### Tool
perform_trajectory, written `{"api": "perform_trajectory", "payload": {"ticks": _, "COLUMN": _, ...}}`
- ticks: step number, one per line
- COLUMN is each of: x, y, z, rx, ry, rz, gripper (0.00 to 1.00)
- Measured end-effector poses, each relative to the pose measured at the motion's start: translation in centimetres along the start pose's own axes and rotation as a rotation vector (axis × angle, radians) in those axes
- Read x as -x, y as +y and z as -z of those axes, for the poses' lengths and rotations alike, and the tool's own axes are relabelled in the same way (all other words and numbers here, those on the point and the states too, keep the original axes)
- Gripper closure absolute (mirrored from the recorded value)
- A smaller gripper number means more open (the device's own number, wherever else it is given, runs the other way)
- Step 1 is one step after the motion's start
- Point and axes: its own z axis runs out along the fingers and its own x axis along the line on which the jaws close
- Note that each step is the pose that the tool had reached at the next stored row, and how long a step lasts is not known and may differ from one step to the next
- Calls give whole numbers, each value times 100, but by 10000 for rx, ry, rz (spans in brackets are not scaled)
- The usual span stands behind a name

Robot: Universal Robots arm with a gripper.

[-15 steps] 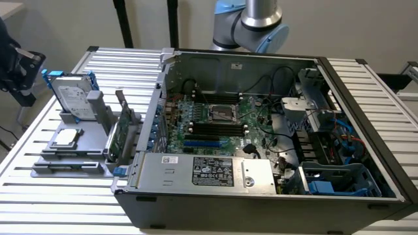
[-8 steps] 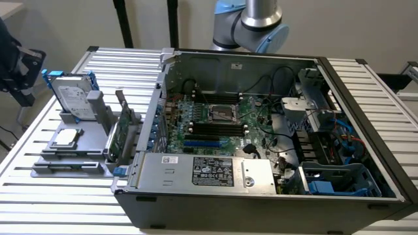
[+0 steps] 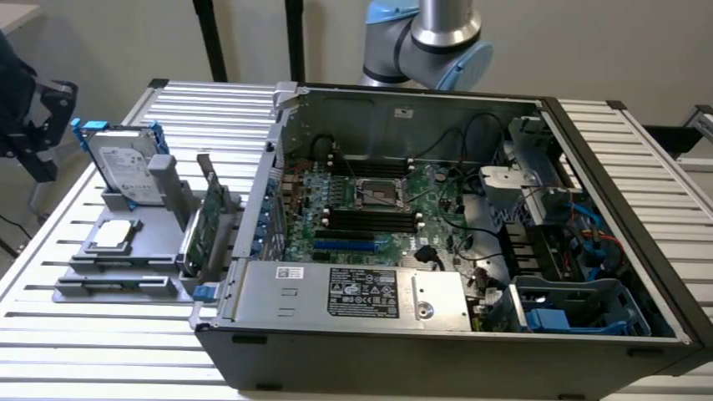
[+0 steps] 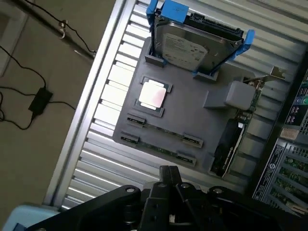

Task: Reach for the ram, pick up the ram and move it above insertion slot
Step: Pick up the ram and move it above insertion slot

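You are on the first step, the reach. The gripper hangs above the near edge of the grey holder and touches nothing. Its fingers are drawn narrow, with no gap that you can make out and nothing between them.

The ram lies along its long edge in a clip slot of that holder, with a second stick parallel just beside it, on the gripper's side. The processor chip sits in a pocket just beyond them, the silver hard drive stands at the far end, and the wider green card stands upright on the side toward the computer case. The holder rests on the slatted worktop, at the exterior view's left of the case.

Neither stick is lifted, so the pick and the carry are not yet done. The black memory slots on the motherboard look empty from here.

As a judgement, finishing the reach calls for three things:
- Spread the fingers enough to straddle the thin board.
- Line them up across the stick, near its middle.
- Choose one stick and keep off its neighbour; the two sit close together, so there is little room for drift.
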Motion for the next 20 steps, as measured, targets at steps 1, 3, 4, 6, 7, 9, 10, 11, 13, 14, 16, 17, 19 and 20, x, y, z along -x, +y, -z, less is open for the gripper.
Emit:
{"api": "perform_trajectory", "payload": {"ticks": 1, "x": 0, "y": 0, "z": 0, "rx": 0, "ry": 6, "rz": 179, "gripper": 89}}
{"api": "perform_trajectory", "payload": {"ticks": 3, "x": 0, "y": 0, "z": 0, "rx": -1, "ry": 20, "rz": 538, "gripper": 89}}
{"api": "perform_trajectory", "payload": {"ticks": 4, "x": 0, "y": 0, "z": 0, "rx": 0, "ry": 28, "rz": 735, "gripper": 89}}
{"api": "perform_trajectory", "payload": {"ticks": 6, "x": 0, "y": 0, "z": 0, "rx": -1, "ry": 41, "rz": 1094, "gripper": 89}}
{"api": "perform_trajectory", "payload": {"ticks": 7, "x": 0, "y": 0, "z": 0, "rx": -1, "ry": 48, "rz": 1263, "gripper": 89}}
{"api": "perform_trajectory", "payload": {"ticks": 9, "x": 0, "y": 0, "z": 0, "rx": -1, "ry": 63, "rz": 1639, "gripper": 89}}
{"api": "perform_trajectory", "payload": {"ticks": 10, "x": 0, "y": 0, "z": 0, "rx": -1, "ry": 69, "rz": 1818, "gripper": 89}}
{"api": "perform_trajectory", "payload": {"ticks": 11, "x": 0, "y": 0, "z": 0, "rx": -2, "ry": 76, "rz": 1999, "gripper": 89}}
{"api": "perform_trajectory", "payload": {"ticks": 13, "x": 0, "y": 0, "z": 0, "rx": -2, "ry": 89, "rz": 2358, "gripper": 89}}
{"api": "perform_trajectory", "payload": {"ticks": 14, "x": 0, "y": 0, "z": -1, "rx": -2, "ry": 96, "rz": 2544, "gripper": 89}}
{"api": "perform_trajectory", "payload": {"ticks": 16, "x": 0, "y": 0, "z": 0, "rx": -2, "ry": 110, "rz": 2903, "gripper": 89}}
{"api": "perform_trajectory", "payload": {"ticks": 17, "x": 0, "y": 0, "z": 0, "rx": -2, "ry": 118, "rz": 3081, "gripper": 89}}
{"api": "perform_trajectory", "payload": {"ticks": 19, "x": 0, "y": 0, "z": 0, "rx": -3, "ry": 132, "rz": 3459, "gripper": 89}}
{"api": "perform_trajectory", "payload": {"ticks": 20, "x": 0, "y": 0, "z": 0, "rx": -4, "ry": 138, "rz": 3643, "gripper": 89}}
